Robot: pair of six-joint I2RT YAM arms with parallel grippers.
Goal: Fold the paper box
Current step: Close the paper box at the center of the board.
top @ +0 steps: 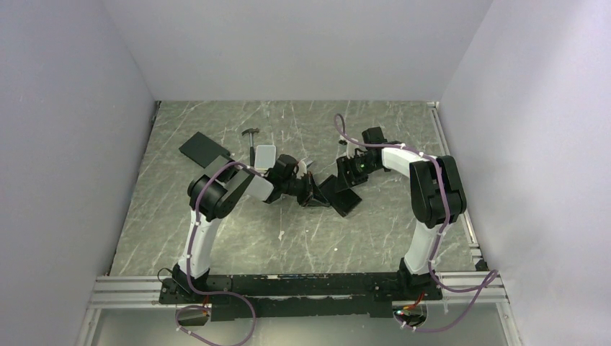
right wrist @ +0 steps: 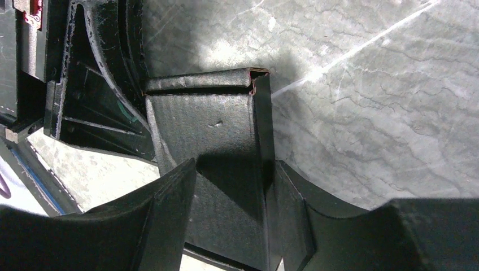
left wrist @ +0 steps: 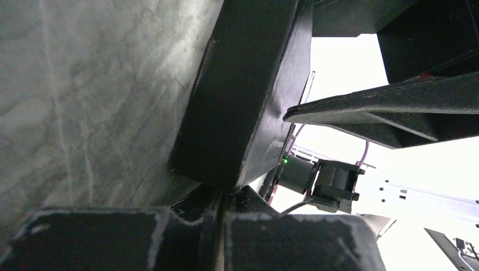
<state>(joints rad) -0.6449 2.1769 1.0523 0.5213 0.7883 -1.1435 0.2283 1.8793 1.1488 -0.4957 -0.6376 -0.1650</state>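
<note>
At table (top: 216, 245) centre, paper box (top: 344, 196) pinched by left end effector (top: 311, 194).

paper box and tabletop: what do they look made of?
The paper box: thin matte black cardboard, most likely, since a brownish raw edge shows at the folded corner. The tabletop: grey-green marble-look surface with pale veins and a slight sheen. Real stone or printed laminate, cannot tell.

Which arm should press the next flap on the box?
Right, probably. The left gripper is clamped shut on the box, so it serves as the anchor. The right gripper straddles a folded wall, one finger on either side, well placed to push that wall home.
</note>
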